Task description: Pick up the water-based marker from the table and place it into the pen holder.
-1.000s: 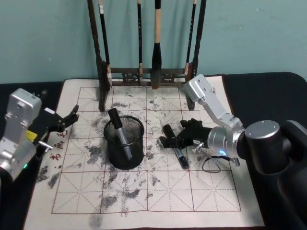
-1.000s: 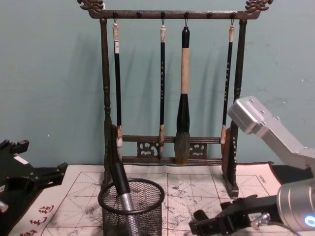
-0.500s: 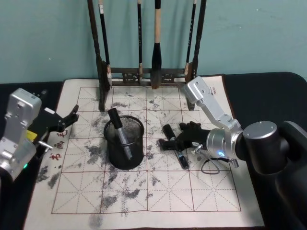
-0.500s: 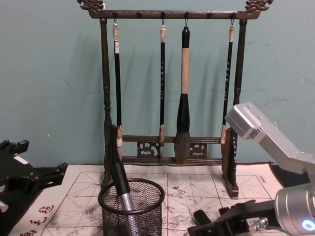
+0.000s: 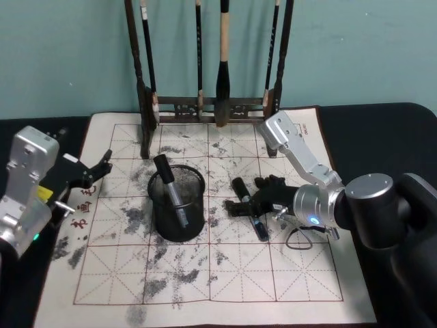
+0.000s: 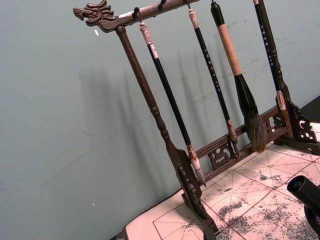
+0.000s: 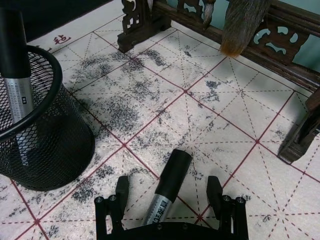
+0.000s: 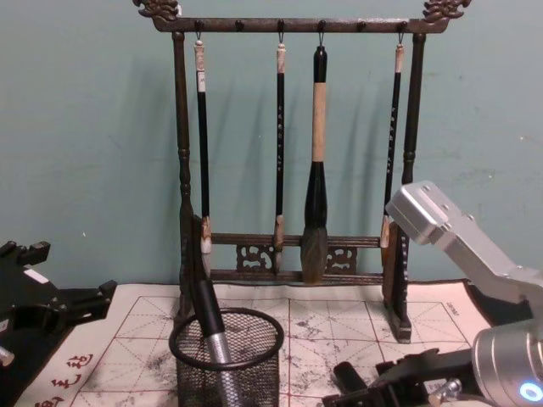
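The right jaws are spread wide astride the marker [image 7: 170,175] lying on the counter [image 5: 239,273] near the holder [image 5: 177,205], touching neither side, while the left arm [image 5: 27,184] is parked.

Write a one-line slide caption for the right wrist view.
Open right tool straddles the marker on the mat beside the pen holder.

Cream felt mat [image 5: 225,273] with red grid lines and grey ink blotches; black wire-mesh pen holder [image 5: 179,229]; black-capped silver marker [image 7: 170,177]; teal wall [image 5: 68,55].
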